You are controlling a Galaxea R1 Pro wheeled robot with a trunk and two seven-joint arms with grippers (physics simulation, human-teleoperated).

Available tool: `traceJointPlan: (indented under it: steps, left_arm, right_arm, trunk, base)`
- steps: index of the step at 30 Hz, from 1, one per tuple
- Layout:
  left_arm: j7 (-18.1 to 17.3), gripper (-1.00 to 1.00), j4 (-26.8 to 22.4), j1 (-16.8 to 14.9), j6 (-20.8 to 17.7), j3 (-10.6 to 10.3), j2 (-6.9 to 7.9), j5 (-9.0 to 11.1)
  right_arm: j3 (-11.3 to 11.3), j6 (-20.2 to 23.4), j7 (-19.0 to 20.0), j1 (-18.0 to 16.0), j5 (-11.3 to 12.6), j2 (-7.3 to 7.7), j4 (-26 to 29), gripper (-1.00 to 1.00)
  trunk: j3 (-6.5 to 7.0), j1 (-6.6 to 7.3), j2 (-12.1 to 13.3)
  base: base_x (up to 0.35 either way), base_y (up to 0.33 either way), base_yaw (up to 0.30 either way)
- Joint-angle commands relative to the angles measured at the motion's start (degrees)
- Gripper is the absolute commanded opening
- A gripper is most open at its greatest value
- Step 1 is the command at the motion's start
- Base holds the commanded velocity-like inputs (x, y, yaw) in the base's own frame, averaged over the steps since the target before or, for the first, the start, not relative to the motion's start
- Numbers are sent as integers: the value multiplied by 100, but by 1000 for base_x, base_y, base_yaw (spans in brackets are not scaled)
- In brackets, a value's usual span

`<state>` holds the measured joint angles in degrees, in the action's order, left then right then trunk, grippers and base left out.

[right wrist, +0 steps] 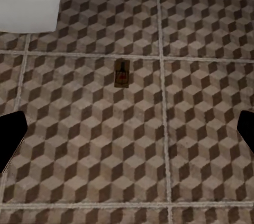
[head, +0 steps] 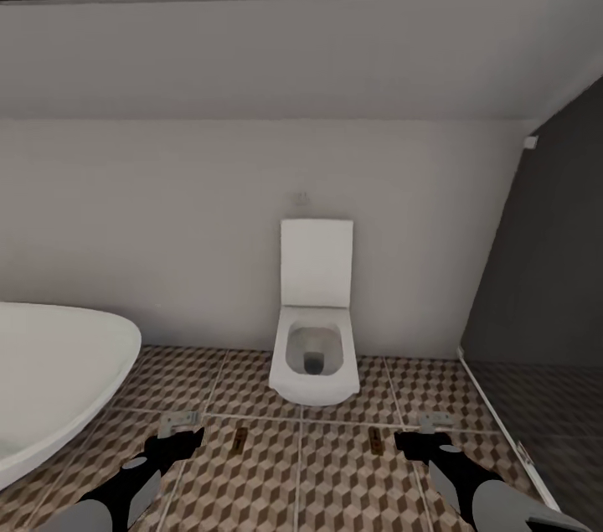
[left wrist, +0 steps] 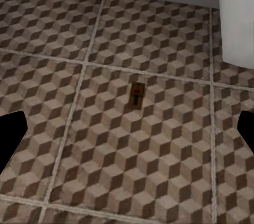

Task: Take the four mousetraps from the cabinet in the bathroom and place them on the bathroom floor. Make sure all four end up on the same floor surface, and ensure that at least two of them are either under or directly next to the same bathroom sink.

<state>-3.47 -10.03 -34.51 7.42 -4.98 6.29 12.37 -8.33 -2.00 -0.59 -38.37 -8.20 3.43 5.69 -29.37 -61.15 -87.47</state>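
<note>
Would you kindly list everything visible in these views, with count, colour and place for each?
mousetraps: two, brown wood with dark metal, flat on the tiles in front of the toilet, one nearer the left gripper, one nearer the right gripper
toilet: one, white, lid up, against the back wall
bathtub: one, white, at the left edge
bathroom floor: brown, beige and white cube-patterned tiles, pale grout
wall: white, behind the toilet
dark panel: one, dark grey, on the right
left gripper: one, black, open, above the tiles
right gripper: one, black, open, above the tiles
</note>
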Motion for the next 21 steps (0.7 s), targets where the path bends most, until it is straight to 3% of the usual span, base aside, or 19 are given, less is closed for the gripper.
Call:
traceJointPlan:
  steps: [1, 8, 21]
  left_arm:
    - [-13, 100, 10, -5, 22, -47, 3, 61]
    - [-13, 100, 10, -3, 22, -47, 4, 63]
    - [-13, 100, 10, -4, 23, -47, 4, 64]
  right_arm:
    - [-47, -21, -7, -4, -59, -1, -6, 100]
    - [-52, -30, -3, -4, -64, -1, -6, 100]
    - [-55, -37, -7, -4, -66, -1, -6, 100]
  trunk:
    - [13, 23, 38]
    - [138, 177, 319]
    - [372, 462, 841]
  base:
    - [0, 0, 231]
    - [0, 0, 113]
    - [0, 0, 15]
